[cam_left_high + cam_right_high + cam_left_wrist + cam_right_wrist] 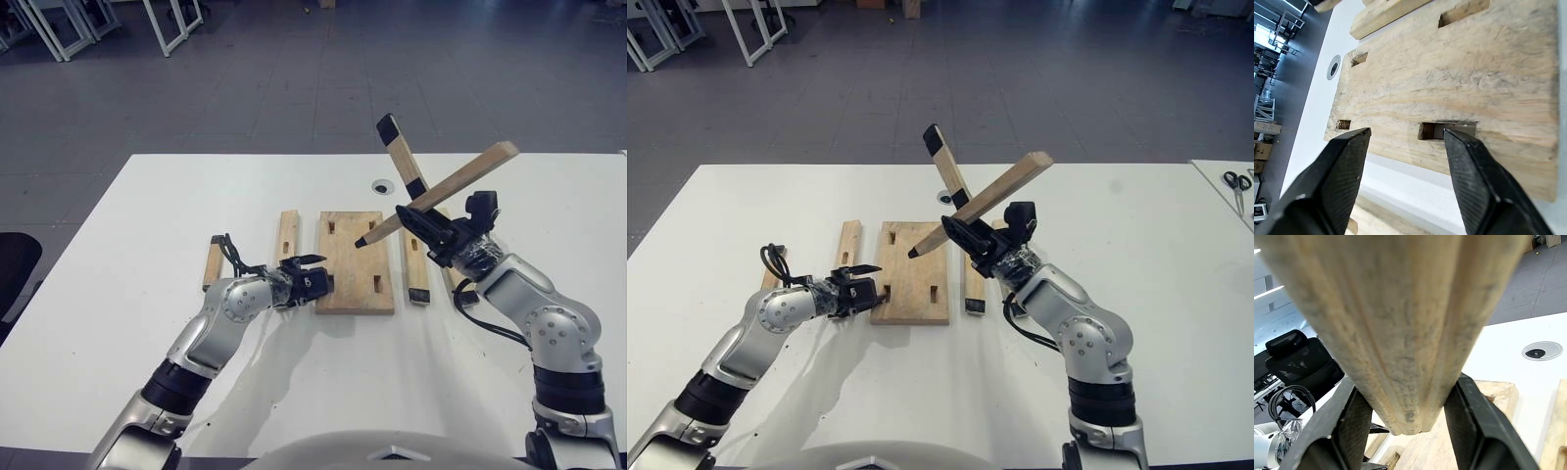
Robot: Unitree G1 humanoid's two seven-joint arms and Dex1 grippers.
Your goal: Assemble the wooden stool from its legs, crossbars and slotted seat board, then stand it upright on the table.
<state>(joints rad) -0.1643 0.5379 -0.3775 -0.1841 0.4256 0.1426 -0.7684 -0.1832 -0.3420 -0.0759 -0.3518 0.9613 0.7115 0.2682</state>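
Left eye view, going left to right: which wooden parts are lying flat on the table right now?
short wooden piece → longer bar → slotted seat board → black-tipped leg

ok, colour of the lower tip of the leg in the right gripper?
Black tip; the leg is otherwise pale wood. Clearest in left eye view.

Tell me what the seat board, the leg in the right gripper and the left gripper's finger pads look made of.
Seat board: unfinished pale wood, going by visible grain, rough grey smudges and no gloss. Leg in the right gripper: same bare wood, with a dark tip, perhaps paint or rubber. Left gripper's pads: black, finely textured, likely rubber.
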